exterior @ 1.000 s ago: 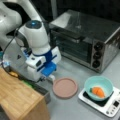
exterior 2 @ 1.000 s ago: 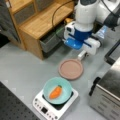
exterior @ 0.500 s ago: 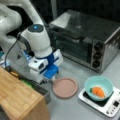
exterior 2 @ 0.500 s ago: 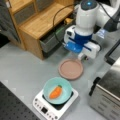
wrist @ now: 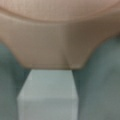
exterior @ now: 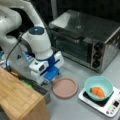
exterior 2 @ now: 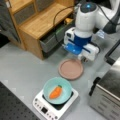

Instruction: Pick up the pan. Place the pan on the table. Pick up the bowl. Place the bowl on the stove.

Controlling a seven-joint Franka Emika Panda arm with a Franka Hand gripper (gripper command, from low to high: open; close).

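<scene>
On the stove, nearest in a front view, sits the bowl with a carrot piece. At 1 o'clock from it the pan lies flat on the grey worktop. Over the pan's far rim hangs the claw; its fingers are apart. Behind stands a wooden box.

Grey table with kitchen gear laid out on it

In a front view, the pinkish-brown pan lies flat at the middle; the white stove sits at four o'clock from it, the silver toaster oven at one o'clock, and the wooden cabinet at eight o'clock. The gripper's white finger rests above the grey surface in the wrist view.
</scene>
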